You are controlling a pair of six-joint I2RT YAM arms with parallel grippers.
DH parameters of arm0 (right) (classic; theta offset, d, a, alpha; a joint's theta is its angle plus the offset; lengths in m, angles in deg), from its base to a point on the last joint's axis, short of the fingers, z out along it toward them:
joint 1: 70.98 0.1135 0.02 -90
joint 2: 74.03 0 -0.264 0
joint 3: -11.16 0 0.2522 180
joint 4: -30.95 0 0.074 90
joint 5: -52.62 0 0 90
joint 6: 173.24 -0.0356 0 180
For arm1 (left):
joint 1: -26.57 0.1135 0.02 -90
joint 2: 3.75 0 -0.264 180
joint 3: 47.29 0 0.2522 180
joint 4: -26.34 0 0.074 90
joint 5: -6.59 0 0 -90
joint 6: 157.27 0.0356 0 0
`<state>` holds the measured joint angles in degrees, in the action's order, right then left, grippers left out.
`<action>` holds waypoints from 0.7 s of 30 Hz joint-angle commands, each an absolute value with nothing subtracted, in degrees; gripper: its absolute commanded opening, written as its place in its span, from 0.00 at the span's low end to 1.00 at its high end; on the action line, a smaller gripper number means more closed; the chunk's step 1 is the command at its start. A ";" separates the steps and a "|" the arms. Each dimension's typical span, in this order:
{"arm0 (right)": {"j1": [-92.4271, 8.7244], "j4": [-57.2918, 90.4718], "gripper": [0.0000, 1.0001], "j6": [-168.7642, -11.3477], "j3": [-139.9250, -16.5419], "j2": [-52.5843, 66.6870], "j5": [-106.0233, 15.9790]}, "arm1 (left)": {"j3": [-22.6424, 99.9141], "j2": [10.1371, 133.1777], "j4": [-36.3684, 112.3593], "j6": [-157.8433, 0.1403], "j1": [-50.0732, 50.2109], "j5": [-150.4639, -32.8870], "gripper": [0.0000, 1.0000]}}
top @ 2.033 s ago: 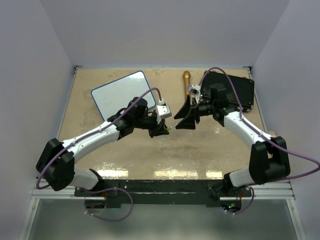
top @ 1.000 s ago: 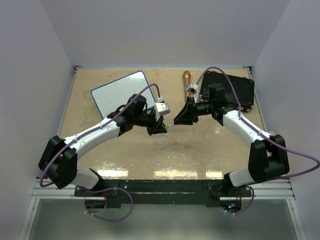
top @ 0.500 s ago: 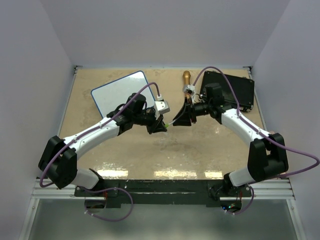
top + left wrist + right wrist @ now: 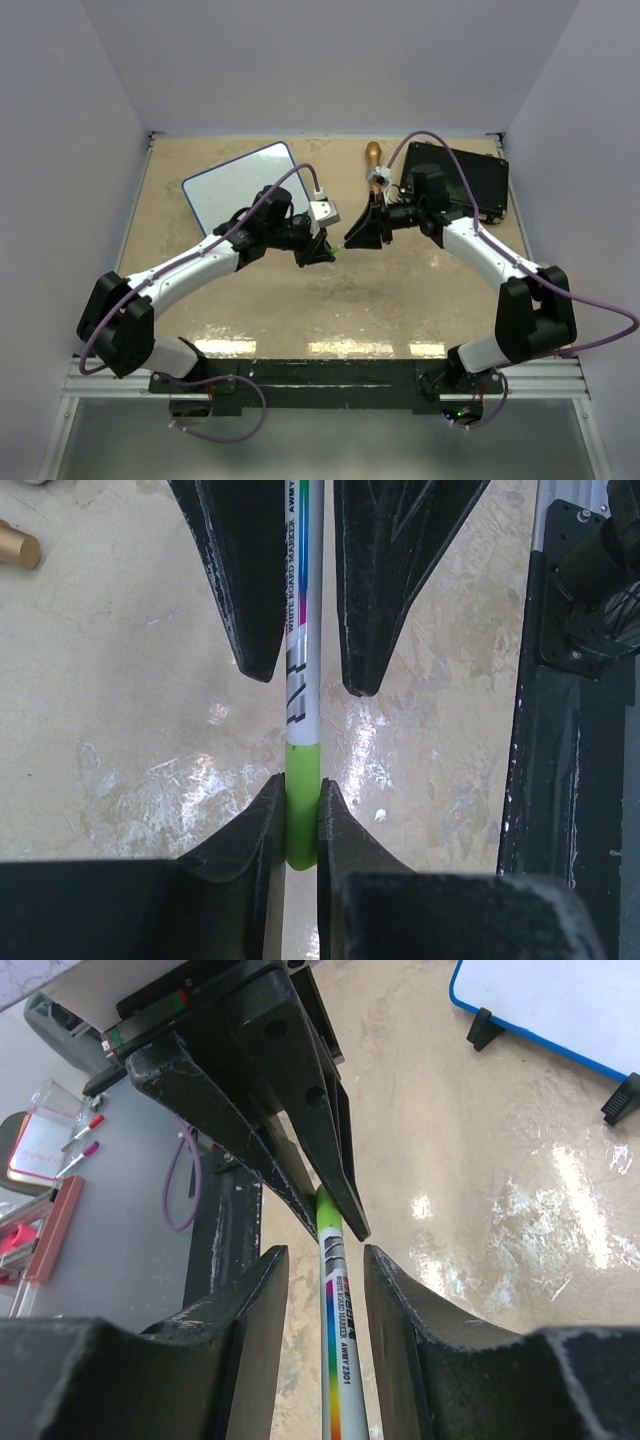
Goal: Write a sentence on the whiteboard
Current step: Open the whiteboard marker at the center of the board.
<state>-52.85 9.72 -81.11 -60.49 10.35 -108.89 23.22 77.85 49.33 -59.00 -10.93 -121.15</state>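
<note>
The whiteboard was blank; the left gripper clamped the marker's green cap, the right gripper open around its barrel.

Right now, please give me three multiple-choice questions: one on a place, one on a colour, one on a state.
1. Where on the table is the whiteboard? A far left B far right C near middle
2. Which colour is the marker cap? A red B green C black
3. How are the left jaws? A wide open B shut on the marker cap C out of view
A: it lies at the far left corner. B: the cap is bright green. B: they pinch the cap.
</note>
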 commanded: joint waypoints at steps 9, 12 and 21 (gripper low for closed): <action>-52.61 12.62 0.14 -82.71 -60.61 9.91 -109.19 | 23.16 76.32 45.99 -59.98 -10.43 -121.73 0.00; -52.52 12.35 0.00 -82.28 -60.78 9.64 -109.27 | 23.07 76.14 46.08 -59.98 -10.17 -121.65 0.00; -60.51 6.74 0.00 -78.51 -66.04 5.78 -115.95 | 15.69 67.02 50.38 -45.23 -9.12 -115.16 0.00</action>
<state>-54.09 10.36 -81.53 -60.90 10.07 -110.94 19.90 73.88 45.66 -55.37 -11.15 -120.21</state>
